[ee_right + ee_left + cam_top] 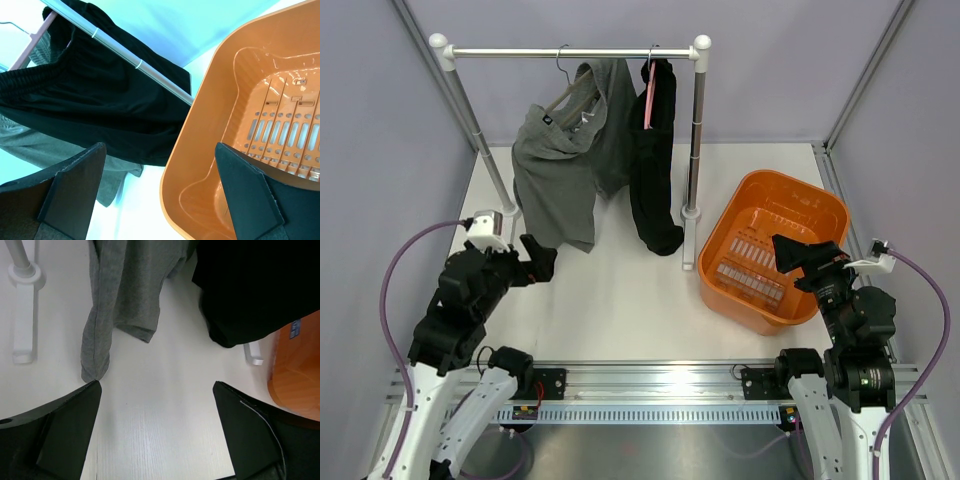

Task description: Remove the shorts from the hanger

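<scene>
Grey shorts (565,160) hang crookedly from a hanger (570,92) on the left part of the rail (570,52). A black garment with a ribbed waistband (653,160) hangs on a pink hanger (649,100) beside it. My left gripper (538,258) is open and empty, well above the table just in front of the grey leg hem (125,295); the black garment (250,290) shows to its right. My right gripper (790,252) is open and empty above the orange basket (775,250), facing the black garment (100,100) and pink hanger (35,42).
The rack's right post (698,130) and its foot (688,255) stand between the clothes and the basket. The left post foot (22,315) lies on the white table. The basket is right under my right gripper. Walls enclose the sides.
</scene>
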`<state>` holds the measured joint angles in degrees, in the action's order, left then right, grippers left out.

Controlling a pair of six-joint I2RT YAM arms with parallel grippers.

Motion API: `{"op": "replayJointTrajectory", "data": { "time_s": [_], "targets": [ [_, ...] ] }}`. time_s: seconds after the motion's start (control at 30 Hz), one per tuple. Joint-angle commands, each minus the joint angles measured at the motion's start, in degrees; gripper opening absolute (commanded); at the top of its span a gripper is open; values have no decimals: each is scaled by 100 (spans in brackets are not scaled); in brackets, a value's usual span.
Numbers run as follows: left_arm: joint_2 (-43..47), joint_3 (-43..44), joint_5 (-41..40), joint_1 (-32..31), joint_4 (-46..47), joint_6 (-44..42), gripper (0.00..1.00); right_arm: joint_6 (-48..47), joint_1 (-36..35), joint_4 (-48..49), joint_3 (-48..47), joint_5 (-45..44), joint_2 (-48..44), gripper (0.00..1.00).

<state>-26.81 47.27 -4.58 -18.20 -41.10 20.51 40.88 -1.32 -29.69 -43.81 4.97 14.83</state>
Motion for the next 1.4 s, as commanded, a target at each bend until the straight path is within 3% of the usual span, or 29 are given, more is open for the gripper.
{"op": "replayJointTrajectory", "data": {
  "time_s": [0.0, 0.23, 0.47, 0.7, 0.87, 1.0, 1.13, 1.37],
  "targets": [
    [-263, 941, 422, 27, 585, -135, 99, -195, 27, 130, -198, -128, 99, 99],
    [-1159, 2584, 1011, 27, 1016, -310, 99, -300, 27, 288, -365, 100, 406, 99],
    [-2486, 3948, 1012, 27, 1472, -706, 99, -265, 27, 596, -470, 390, 828, 99],
    [-3716, 4966, 774, 27, 2168, -1733, 98, -449, 27, 588, -865, 487, 1381, 99],
    [-4910, 6168, 819, 27, 1949, -2427, 93, -599, 27, 473, -1173, 575, 1689, 100],
    [-5974, 7677, 730, 27, 1133, -2719, 89, -634, 27, 500, -1252, 645, 1804, 99],
    [-6652, 8560, 783, 27, 454, -2912, 86, -765, 27, 412, -1375, 654, 1892, 99],
    [-6671, 8327, 1161, 27, 243, -2851, 72, -898, 27, 385, -1437, 663, 1997, 100]
  ]
}}
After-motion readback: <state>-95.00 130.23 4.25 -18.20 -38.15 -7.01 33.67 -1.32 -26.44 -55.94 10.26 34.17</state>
